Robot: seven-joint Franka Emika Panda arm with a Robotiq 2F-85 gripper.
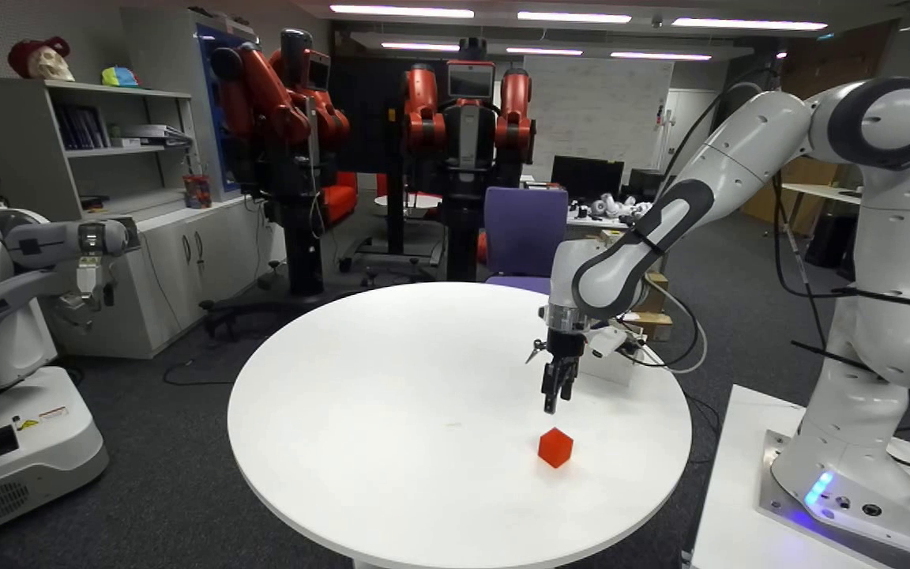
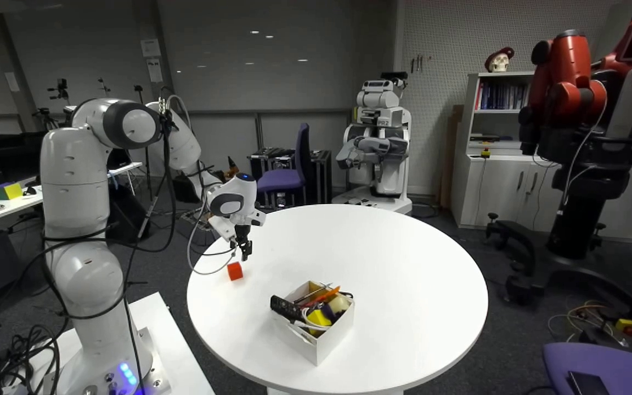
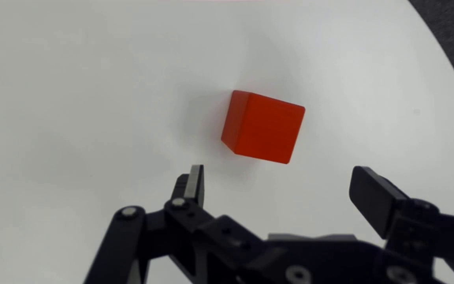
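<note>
A cabinet [image 2: 497,189] with shelves above its doors stands at the back of the room in an exterior view. Near it is a red robot [image 1: 264,87], with a second red robot [image 1: 468,134] beside it; a white robot [image 2: 379,145] stands apart from both. The round white table [image 1: 376,395] fills the middle of the scene. The arm [image 1: 743,150], mounted on a stand [image 1: 727,506] just beside the table, reaches over the tabletop and bends downward. A purple chair [image 1: 524,229] stands close to the table. On the table stands a white box [image 2: 335,336] heaped with small things, a remote [image 2: 286,308] and a yellow piece [image 2: 317,318] among them; in an exterior view the arm and its cable [image 1: 705,344] hide part of the box.

The gripper [image 3: 280,171] points down above the table, fingers spread wide and grip free, white tabletop showing between them. Nearest to it is the red cube [image 3: 268,126], flat on the table, near the fingertips but apart from them. In the wrist view it lies beyond the gap, turned askew to the fingers; in both exterior views it sits lower than the gripper, apart from the box.

The letters PR2 [image 2: 383,123] can be read on the white robot's chest. A yellow sticker [image 1: 27,424] and print [image 1: 53,412] on its base are too small to read.
</note>
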